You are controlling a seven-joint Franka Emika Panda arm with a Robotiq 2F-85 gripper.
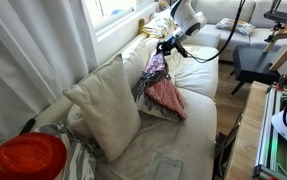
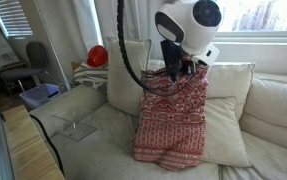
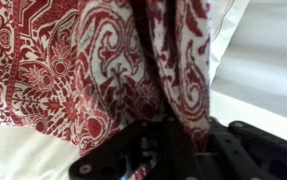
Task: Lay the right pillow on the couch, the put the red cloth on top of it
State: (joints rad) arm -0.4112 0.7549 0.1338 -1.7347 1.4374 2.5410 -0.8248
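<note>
My gripper [image 2: 186,68] is shut on the top of the red patterned cloth [image 2: 168,115] and holds it up. The cloth hangs down in folds and its lower end drapes over a cream pillow [image 2: 221,135] standing upright against the couch back. In an exterior view the cloth [image 1: 164,90] hangs from the gripper [image 1: 162,46] over that pillow. In the wrist view the cloth [image 3: 103,60] fills most of the frame and runs between the dark fingers [image 3: 173,135]. A second cream pillow [image 1: 105,100] stands upright against the couch back.
The cream couch [image 1: 183,140] has back cushions [image 2: 273,100]. A clear plastic stand [image 2: 75,127] lies on the seat. A red round object [image 1: 25,160] sits close to the camera, also shown in an exterior view [image 2: 98,56]. A window [image 1: 113,10] runs behind the couch.
</note>
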